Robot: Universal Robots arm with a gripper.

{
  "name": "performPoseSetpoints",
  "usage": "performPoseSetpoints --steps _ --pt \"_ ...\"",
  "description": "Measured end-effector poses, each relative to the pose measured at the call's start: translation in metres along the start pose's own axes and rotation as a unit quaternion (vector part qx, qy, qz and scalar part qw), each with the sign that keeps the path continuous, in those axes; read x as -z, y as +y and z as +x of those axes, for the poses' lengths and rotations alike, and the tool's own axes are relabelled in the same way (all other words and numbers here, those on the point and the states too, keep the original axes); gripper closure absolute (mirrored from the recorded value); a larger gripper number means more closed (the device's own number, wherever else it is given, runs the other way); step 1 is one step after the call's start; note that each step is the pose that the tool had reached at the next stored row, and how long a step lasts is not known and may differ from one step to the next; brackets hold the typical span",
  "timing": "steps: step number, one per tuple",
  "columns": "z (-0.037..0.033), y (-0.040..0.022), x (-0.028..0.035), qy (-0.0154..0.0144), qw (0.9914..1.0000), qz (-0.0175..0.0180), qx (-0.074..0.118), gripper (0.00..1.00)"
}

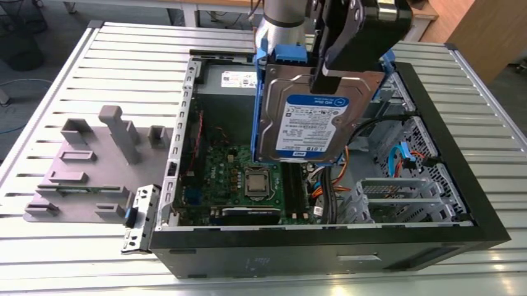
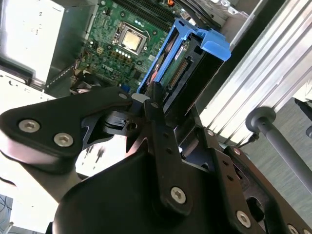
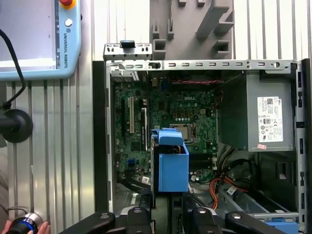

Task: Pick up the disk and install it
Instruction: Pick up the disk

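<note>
The disk [image 1: 313, 120], a silver hard drive with a white-and-blue label in a blue carrier bracket [image 1: 265, 92], hangs upright above the open computer case [image 1: 329, 237]. My gripper [image 1: 323, 81] is shut on its upper end, one black finger lying across the labelled face. In the second wrist view the disk [image 2: 178, 73] sticks out from the gripper [image 2: 170, 112] toward the motherboard [image 2: 122, 39]. In the first wrist view the blue carrier [image 3: 171, 163] points down over the motherboard [image 3: 180, 107], clamped in the gripper [image 3: 169, 214].
Inside the case are the grey power supply [image 3: 268, 117], orange and black cables [image 1: 329, 185] and a grey drive cage [image 1: 403, 197]. A grey fixture plate [image 1: 91, 166] lies at the exterior view's left. A teach pendant [image 3: 34, 39] and a hand [image 3: 29, 226] are beside the case.
</note>
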State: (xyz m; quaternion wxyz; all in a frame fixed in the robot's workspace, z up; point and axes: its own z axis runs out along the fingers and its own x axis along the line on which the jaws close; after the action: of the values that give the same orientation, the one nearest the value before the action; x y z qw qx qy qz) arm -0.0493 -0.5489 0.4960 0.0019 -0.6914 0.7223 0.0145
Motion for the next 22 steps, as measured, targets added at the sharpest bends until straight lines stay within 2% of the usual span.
performPoseSetpoints --steps 6,12,22 --pt "0.0044 -0.0003 0.0001 0.0015 1.0 0.0001 0.0 0.65" --pt "0.0126 -0.0005 0.0002 0.0027 1.0 0.0002 0.0 0.65" --pt "0.0127 -0.0019 0.0 0.0027 1.0 0.0002 0.0 0.65"
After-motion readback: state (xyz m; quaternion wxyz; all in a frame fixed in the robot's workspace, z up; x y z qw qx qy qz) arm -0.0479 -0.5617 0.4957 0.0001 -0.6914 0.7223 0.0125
